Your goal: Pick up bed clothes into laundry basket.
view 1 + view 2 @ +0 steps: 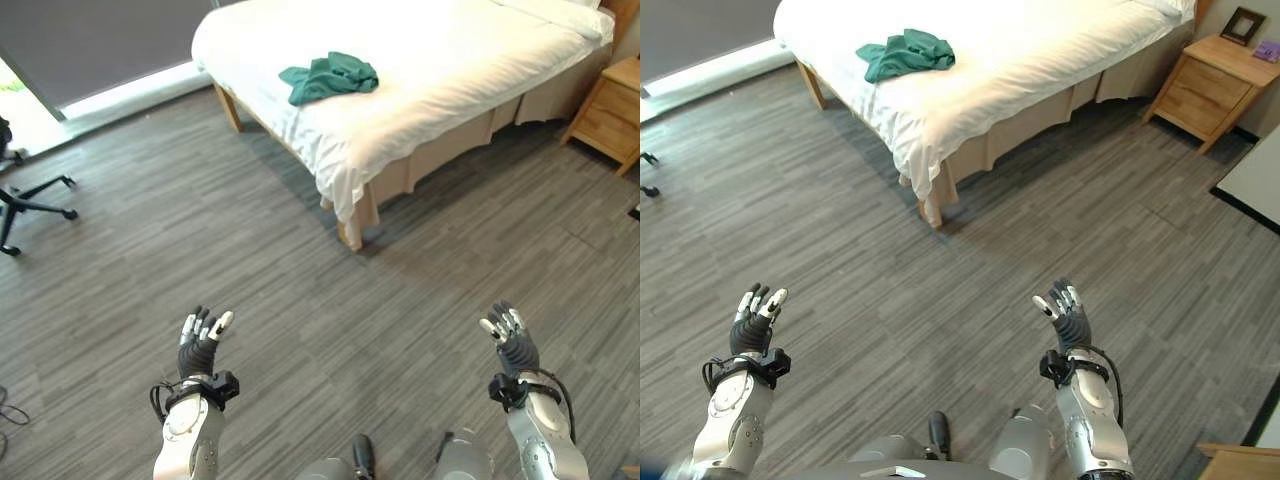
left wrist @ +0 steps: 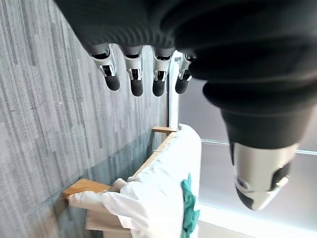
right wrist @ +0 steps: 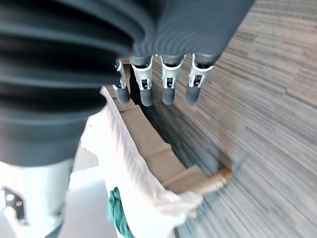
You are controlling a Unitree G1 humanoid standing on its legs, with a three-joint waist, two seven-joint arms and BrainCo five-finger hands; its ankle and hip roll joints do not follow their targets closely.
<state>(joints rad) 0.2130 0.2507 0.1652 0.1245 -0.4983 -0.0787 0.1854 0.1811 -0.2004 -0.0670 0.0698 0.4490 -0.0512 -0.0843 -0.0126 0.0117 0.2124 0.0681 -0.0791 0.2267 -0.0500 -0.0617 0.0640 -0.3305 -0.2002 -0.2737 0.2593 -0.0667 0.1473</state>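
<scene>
In the left eye view, the green clothes (image 1: 329, 77) lie in a heap on the white bed (image 1: 440, 70), up at 12 o'clock. The left hand (image 1: 201, 343) is at 7 o'clock and the right hand (image 1: 512, 338) is at 5 o'clock, both over the grey floor (image 1: 250, 250), well apart from the bed. A black chair (image 1: 25, 200) stands at 9 o'clock.

In the right eye view, a wooden nightstand (image 1: 1210, 85) sits at 2 o'clock beside the bed.

In the left wrist view, the fingers (image 2: 133, 74) are straight and hold nothing.

In the right wrist view, the fingers (image 3: 168, 82) are straight and empty too.

The robot must walk far. It could bump the bed corner, or reach too soon and miss the clothes.
</scene>
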